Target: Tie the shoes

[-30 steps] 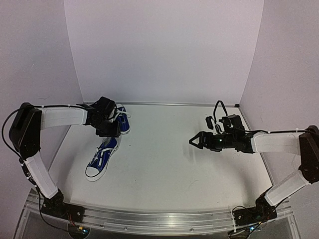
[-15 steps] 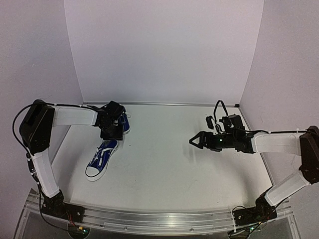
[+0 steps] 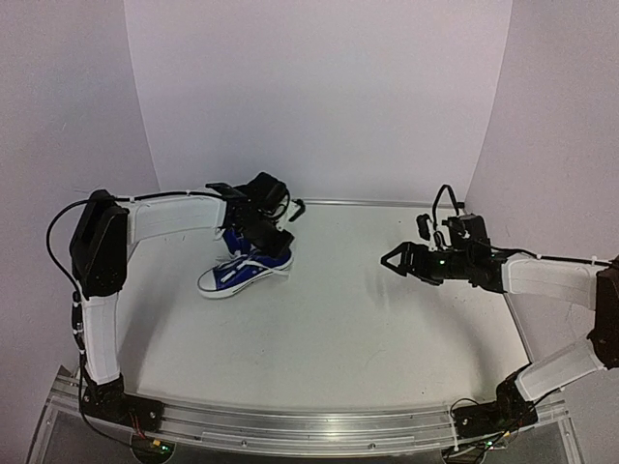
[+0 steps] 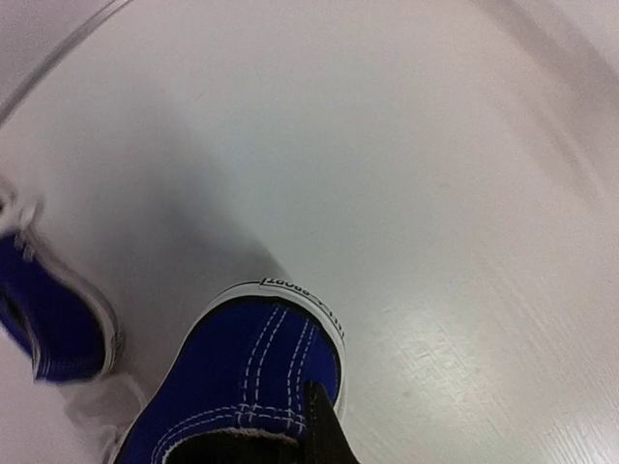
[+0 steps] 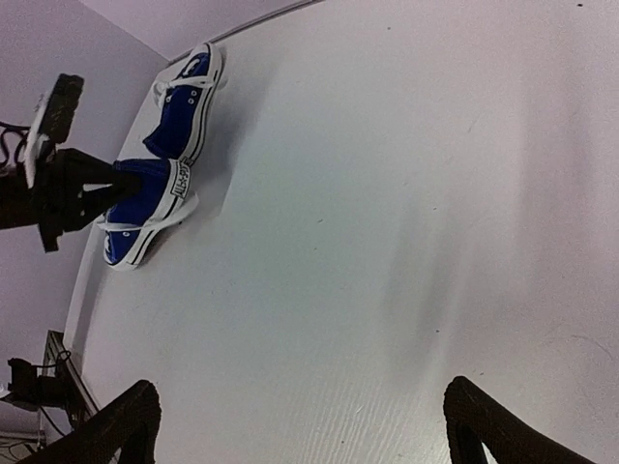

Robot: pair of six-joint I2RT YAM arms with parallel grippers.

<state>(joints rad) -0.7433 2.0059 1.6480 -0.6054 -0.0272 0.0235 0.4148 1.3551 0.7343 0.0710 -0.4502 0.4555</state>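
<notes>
**A:** Where are the shoes lying right now?

**B:** Both are sitting at the far left of the table (image 3: 338,329). The front shoe (image 3: 242,273) is lying with its long axis roughly left to right. Its white toe cap is pointing at the left wall and its heel is facing the table's middle. The back shoe (image 3: 233,242) is sitting just behind it, partly hidden by the arm.

**A:** What is the left gripper doing?

**B:** The left gripper (image 3: 273,237) is bearing down on the front shoe's heel. In the wrist view, 1 black finger (image 4: 324,430) is sitting inside the heel collar, so I am judging the jaws clamped on that heel. The second finger is not showing.

**A:** And the right one?

**B:** The right gripper (image 3: 392,259) is hovering well apart from the shoes, over the table's right side. Its 2 fingers (image 5: 135,411) are standing wide apart around nothing and pointing toward the shoes.

**A:** So what is the coming move turning on?

**B:** The heel end is facing the right arm, and the laces are lying beyond it, toward the toe. The left arm is by far the nearer. To my mind, the left arm is going to bring the front shoe to the middle, so the right arm need not cross it.
</notes>
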